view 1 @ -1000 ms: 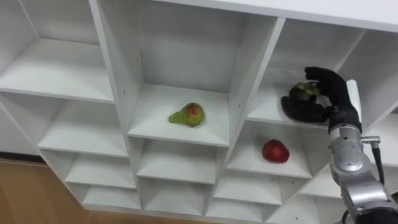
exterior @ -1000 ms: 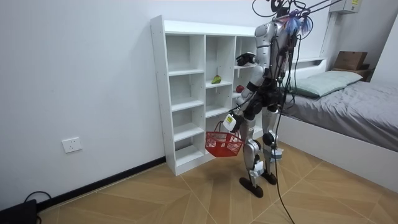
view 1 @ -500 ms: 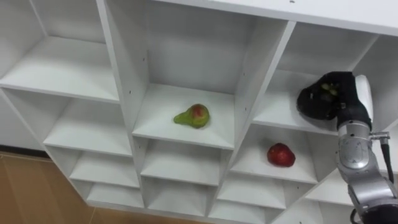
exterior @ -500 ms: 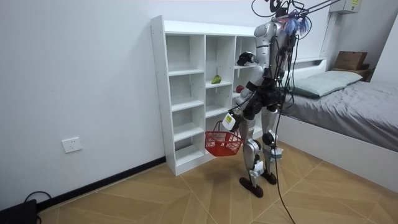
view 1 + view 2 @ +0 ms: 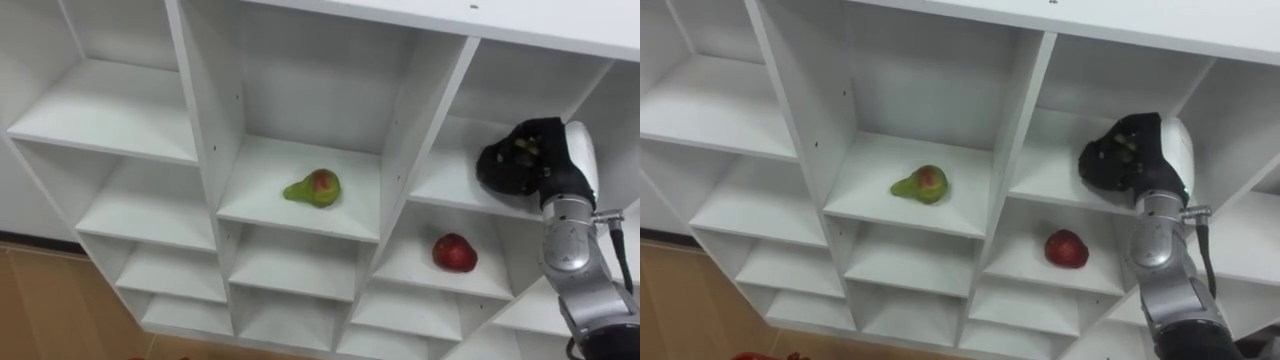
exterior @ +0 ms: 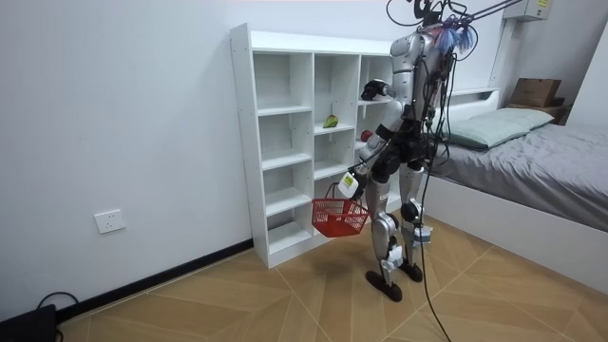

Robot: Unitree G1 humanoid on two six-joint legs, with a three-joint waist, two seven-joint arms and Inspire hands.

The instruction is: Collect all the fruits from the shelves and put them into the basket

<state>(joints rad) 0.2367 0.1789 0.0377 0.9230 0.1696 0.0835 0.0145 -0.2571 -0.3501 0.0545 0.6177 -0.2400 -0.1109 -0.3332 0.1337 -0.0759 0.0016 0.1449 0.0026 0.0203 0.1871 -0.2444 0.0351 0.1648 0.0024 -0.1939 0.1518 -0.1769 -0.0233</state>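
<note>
My right hand (image 5: 530, 162) reaches into the upper right cubby of the white closet (image 5: 196, 110), its fingers curled round a dark round fruit with a green top (image 5: 522, 148), which is mostly hidden in the grasp. A green-and-red pear (image 5: 314, 187) lies on the middle shelf. In the cubby below my right hand sits a red apple (image 5: 454, 253). In the room view I stand close in front of the closet, and my left hand (image 6: 353, 179) hangs low with a red basket (image 6: 340, 218) by its handle.
The closet's other cubbies are bare, with upright dividers (image 5: 410, 150) between them. A bed (image 6: 532, 152) stands on the room view's right, behind me. A wooden floor (image 6: 285, 294) spreads around my feet.
My right hand's fingers have closed round the dark fruit in the upper right cubby. The head camera has shifted a little; the pear and apple lie where they were.
</note>
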